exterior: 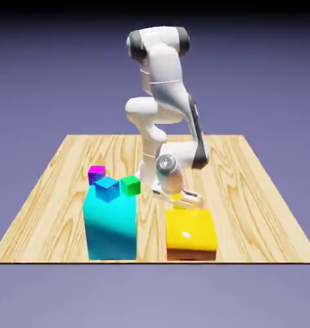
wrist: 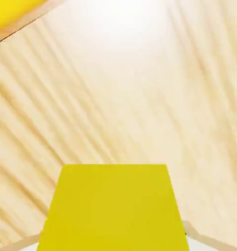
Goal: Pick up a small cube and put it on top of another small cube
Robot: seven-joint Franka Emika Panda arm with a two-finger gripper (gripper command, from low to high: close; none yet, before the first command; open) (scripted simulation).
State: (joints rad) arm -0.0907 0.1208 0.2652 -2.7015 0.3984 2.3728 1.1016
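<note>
Yellow cube (wrist: pixel 113 211) cut off, fingertips (wrist: pixel 201 243) mostly hidden

Room to the sides, blocks in front
Bare counter (exterior: pixel 252 211) runs along the exterior view's right — a wide way past the large yellow block (exterior: pixel 191 232). A strip of wood lies between that block and the tall cyan block (exterior: pixel 111 225). Toward the exterior view's left, the cyan block and the blue (exterior: pixel 107 189), green (exterior: pixel 130 186) and magenta cubes (exterior: pixel 97 174) stand in the way.

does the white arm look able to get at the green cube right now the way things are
Probably not yet: its gripper seems closed on a small yellow cube, which it would have to put down first. Nothing appears to cover the green cube.
</note>
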